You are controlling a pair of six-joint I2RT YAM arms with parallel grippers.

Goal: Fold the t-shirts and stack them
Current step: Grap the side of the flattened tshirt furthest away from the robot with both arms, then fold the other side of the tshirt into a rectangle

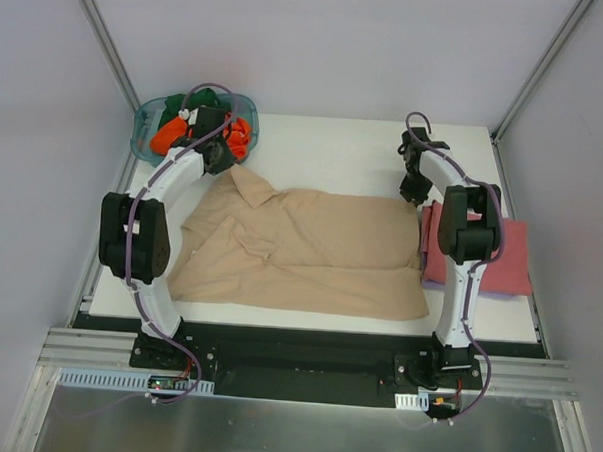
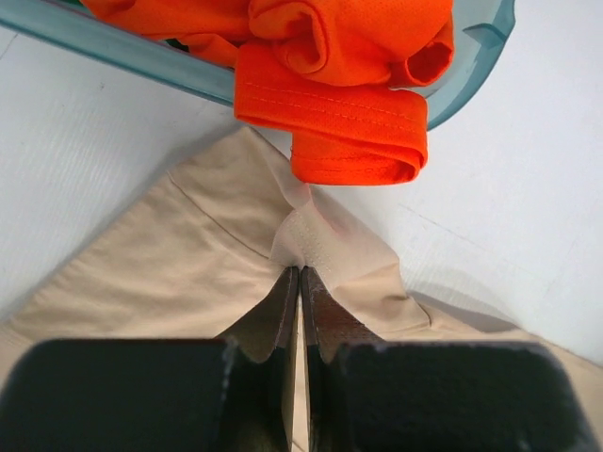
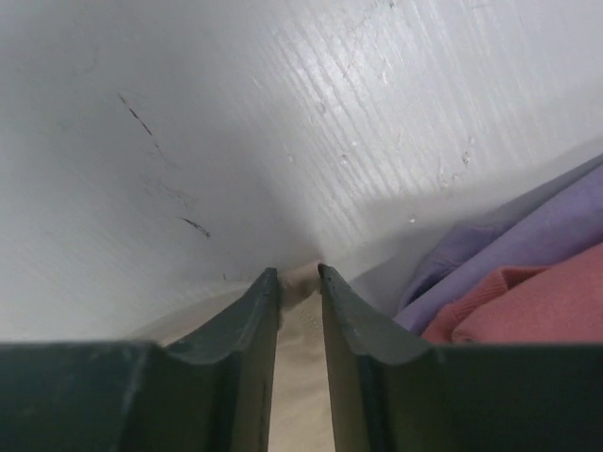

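As my left gripper and right gripper pinch the tan shirt, I'd lift evenly; keep it taut.

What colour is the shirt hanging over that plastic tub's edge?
The shirt is bright orange, clearest in the left wrist view.

The white table carries a tan shirt, a teal tub (far-left corner) and a folded shirt stack.

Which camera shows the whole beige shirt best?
The top external view: the beige shirt lies spread across the table, almost all in sight. The left wrist view shows only a corner pinched by the fingers; the right wrist view, just a scrap between its fingers.
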